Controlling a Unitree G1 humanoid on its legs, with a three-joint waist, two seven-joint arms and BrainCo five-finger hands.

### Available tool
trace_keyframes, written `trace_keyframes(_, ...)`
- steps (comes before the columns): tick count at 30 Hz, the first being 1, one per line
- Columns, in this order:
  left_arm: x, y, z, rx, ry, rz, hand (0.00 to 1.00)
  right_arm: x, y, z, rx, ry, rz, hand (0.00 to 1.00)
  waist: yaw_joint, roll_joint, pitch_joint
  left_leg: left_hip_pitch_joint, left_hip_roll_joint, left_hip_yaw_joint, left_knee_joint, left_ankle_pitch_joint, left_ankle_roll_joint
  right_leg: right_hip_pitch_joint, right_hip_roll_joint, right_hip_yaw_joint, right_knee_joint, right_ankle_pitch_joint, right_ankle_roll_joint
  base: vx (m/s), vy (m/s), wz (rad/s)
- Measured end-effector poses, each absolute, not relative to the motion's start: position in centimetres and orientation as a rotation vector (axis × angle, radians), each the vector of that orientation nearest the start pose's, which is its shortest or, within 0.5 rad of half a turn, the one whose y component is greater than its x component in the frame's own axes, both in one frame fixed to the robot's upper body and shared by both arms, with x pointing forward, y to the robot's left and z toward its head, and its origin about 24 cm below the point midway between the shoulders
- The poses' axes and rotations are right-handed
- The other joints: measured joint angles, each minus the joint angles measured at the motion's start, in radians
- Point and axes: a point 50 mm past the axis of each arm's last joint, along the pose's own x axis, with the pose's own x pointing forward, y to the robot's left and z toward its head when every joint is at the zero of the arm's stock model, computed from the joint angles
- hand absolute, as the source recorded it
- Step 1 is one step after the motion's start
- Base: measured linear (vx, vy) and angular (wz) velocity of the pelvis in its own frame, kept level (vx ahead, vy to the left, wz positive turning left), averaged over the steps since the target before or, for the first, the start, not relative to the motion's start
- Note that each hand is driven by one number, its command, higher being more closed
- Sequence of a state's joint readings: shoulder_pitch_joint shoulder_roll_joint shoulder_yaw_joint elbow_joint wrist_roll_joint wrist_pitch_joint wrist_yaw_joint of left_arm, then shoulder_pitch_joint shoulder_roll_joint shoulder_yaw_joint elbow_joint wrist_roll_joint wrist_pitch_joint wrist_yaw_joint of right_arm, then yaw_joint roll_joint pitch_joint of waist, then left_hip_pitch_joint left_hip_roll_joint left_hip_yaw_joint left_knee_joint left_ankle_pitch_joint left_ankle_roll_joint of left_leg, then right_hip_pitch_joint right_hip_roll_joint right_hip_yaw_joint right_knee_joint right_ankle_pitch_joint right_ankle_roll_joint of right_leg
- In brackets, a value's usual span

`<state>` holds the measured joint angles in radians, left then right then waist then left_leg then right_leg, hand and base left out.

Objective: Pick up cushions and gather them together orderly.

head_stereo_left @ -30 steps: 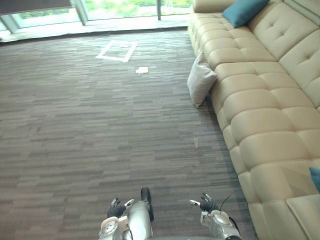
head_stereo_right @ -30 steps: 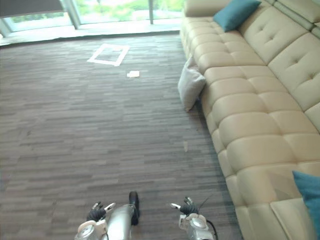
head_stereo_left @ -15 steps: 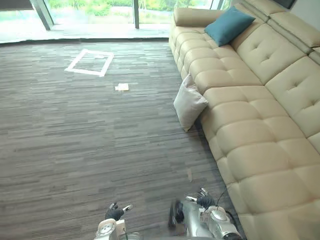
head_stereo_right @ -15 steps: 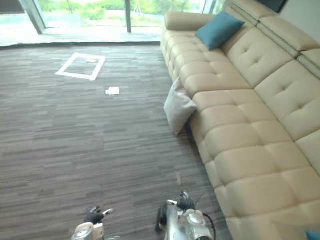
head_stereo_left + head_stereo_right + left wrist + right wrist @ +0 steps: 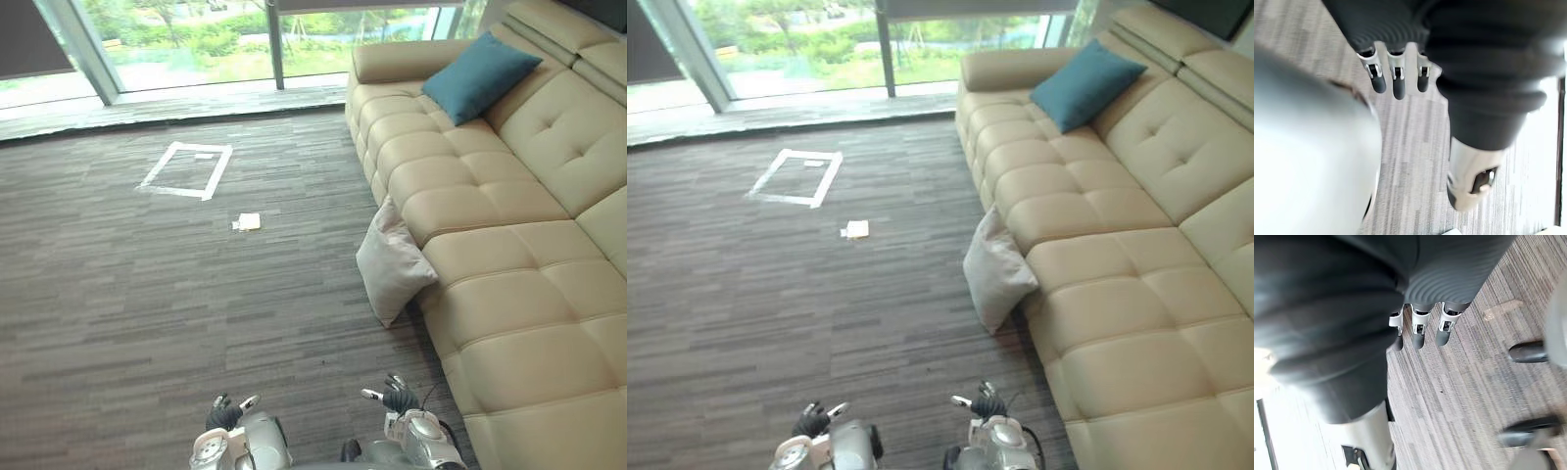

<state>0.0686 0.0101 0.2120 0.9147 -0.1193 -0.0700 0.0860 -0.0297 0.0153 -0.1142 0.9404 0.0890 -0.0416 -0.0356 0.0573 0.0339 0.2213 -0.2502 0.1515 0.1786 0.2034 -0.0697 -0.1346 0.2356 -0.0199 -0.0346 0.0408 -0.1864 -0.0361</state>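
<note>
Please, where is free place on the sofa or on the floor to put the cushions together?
The sofa seats nearer than the teal cushion are bare. The carpet on the near side of the paper scrap, left of the grey cushion, is bare too. It is crowded only where the grey cushion leans against the sofa front.

The sofa [image 5: 509,264] looks like smooth, slightly shiny leather, the grey cushion [image 5: 392,264] and teal cushion [image 5: 480,76] matt cloth, the carpet [image 5: 147,294] rough.

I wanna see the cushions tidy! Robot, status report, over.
Left hand, right hand open, empty. Light grey cushion on carpet, leaning on sofa; teal cushion up on sofa. Paper scrap off path.
</note>
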Motion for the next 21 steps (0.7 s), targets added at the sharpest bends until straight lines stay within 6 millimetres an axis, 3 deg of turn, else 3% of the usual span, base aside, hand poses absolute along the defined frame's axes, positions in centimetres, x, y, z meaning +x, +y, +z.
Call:
trace_keyframes(1,12.7,19.3,-14.5,-0.146,0.903,0.366,0.00,15.6,-16.5,-14.1,0.112,0.896,-0.173,0.00,0.003,-0.004,-0.008,0.000,-0.012,-0.031,0.027,0.105,0.017,0.022,-0.016,0.029,0.001,-0.030,0.030,0.63,0.394,-0.73)
trace_keyframes(2,12.7,19.7,-14.5,-0.133,0.901,0.369,0.00,15.6,-16.0,-14.2,0.120,0.905,-0.161,0.00,0.003,-0.036,-0.022,0.001,-0.046,-0.017,0.064,0.075,0.056,0.025,-0.054,0.050,0.027,-0.049,0.033,0.53,0.318,-0.56)
trace_keyframes(4,12.9,20.0,-14.4,-0.126,0.897,0.370,0.00,14.9,-15.9,-14.4,0.129,0.919,-0.173,0.00,0.000,-0.053,-0.032,0.005,-0.049,0.029,0.124,0.017,0.103,-0.034,-0.084,0.071,0.166,-0.050,0.037,0.49,0.260,-0.48)
trace_keyframes(6,12.7,20.1,-14.5,-0.118,0.908,0.372,0.00,14.6,-15.9,-14.5,0.134,0.924,-0.177,0.00,0.003,-0.065,-0.039,0.055,-0.059,0.086,0.152,-0.048,0.132,-0.144,-0.111,0.091,0.435,-0.034,0.088,0.44,0.244,-0.63)
trace_keyframes(7,12.6,20.1,-14.5,-0.113,0.916,0.368,0.00,14.4,-15.8,-14.6,0.136,0.930,-0.177,0.00,0.000,-0.064,-0.038,0.091,-0.063,0.108,0.150,-0.074,0.145,-0.221,-0.125,0.100,0.609,0.018,0.142,0.52,0.273,-0.57)
trace_keyframes(8,12.5,20.0,-14.7,-0.108,0.933,0.362,0.00,14.5,-15.6,-14.5,0.139,0.919,-0.173,0.00,-0.008,-0.062,-0.035,0.145,-0.069,0.128,0.146,-0.106,0.152,-0.306,-0.143,0.090,0.790,0.047,0.159,0.42,0.198,-0.60)
trace_keyframes(9,12.7,19.8,-14.7,-0.105,0.941,0.350,0.00,14.9,-15.6,-14.2,0.140,0.897,-0.172,0.00,-0.017,-0.058,-0.027,0.215,-0.072,0.149,0.131,-0.137,0.153,-0.356,-0.162,0.048,0.903,0.031,0.141,0.48,0.206,-0.61)
trace_keyframes(11,12.2,19.4,-15.0,-0.108,0.962,0.345,0.00,15.3,-15.5,-14.0,0.135,0.878,-0.162,0.00,-0.019,-0.039,-0.020,0.355,-0.071,0.215,0.049,-0.159,0.147,-0.426,-0.186,-0.082,0.910,-0.024,0.094,0.36,0.128,-0.75)
trace_keyframes(13,12.3,19.3,-15.0,-0.104,0.966,0.339,0.00,15.5,-15.4,-13.9,0.129,0.872,-0.153,0.00,-0.027,-0.039,-0.022,0.431,-0.069,0.244,-0.020,-0.161,0.143,-0.465,-0.194,-0.234,0.800,-0.048,0.076,0.33,0.090,-0.48)
trace_keyframes(15,12.6,19.1,-15.1,-0.094,0.970,0.316,0.00,15.9,-15.5,-13.8,0.129,0.864,-0.154,0.00,-0.043,-0.044,-0.020,0.478,-0.063,0.274,-0.069,-0.173,0.120,-0.506,-0.175,-0.380,0.589,-0.027,0.072,0.39,0.033,-0.35)
trace_keyframes(16,12.5,19.1,-15.1,-0.084,0.976,0.304,0.00,16.1,-15.5,-13.8,0.128,0.865,-0.153,0.00,-0.049,-0.045,-0.021,0.495,-0.065,0.292,-0.084,-0.179,0.105,-0.508,-0.148,-0.414,0.459,0.020,0.066,0.41,-0.009,-0.40)
trace_keyframes(17,12.3,19.3,-15.2,-0.060,0.990,0.287,0.00,16.0,-15.5,-13.8,0.130,0.871,-0.156,0.00,-0.053,-0.056,-0.025,0.517,-0.081,0.293,-0.095,-0.187,0.091,-0.509,-0.121,-0.422,0.329,0.095,0.037,0.49,-0.043,-0.31)
trace_keyframes(18,12.2,19.5,-15.3,-0.039,0.997,0.277,0.00,15.8,-15.7,-14.0,0.134,0.879,-0.166,0.00,-0.057,-0.079,-0.026,0.538,-0.101,0.284,-0.084,-0.200,0.069,-0.505,-0.111,-0.391,0.289,0.176,-0.071,0.64,-0.079,-0.25)
trace_keyframes(19,12.5,19.0,-15.3,-0.055,0.994,0.274,0.00,16.3,-16.3,-13.7,0.123,0.862,-0.174,0.00,-0.059,-0.056,-0.011,0.560,-0.072,0.278,-0.056,-0.211,0.055,-0.487,-0.099,-0.395,0.321,0.163,-0.092,0.56,-0.090,-0.11)
trace_keyframes(20,12.8,18.7,-15.2,-0.054,0.983,0.264,0.00,16.2,-16.9,-13.6,0.122,0.857,-0.194,0.00,-0.058,-0.045,-0.006,0.542,-0.046,0.260,0.048,-0.211,0.053,-0.462,-0.095,-0.402,0.328,0.117,-0.081,0.59,-0.175,-0.05)
trace_keyframes(21,13.4,18.1,-14.9,-0.063,0.963,0.252,0.00,16.1,-17.2,-13.6,0.121,0.850,-0.205,0.00,-0.061,-0.033,-0.004,0.472,0.001,0.226,0.240,-0.211,0.045,-0.437,-0.082,-0.401,0.330,0.088,-0.079,0.45,-0.162,0.00)
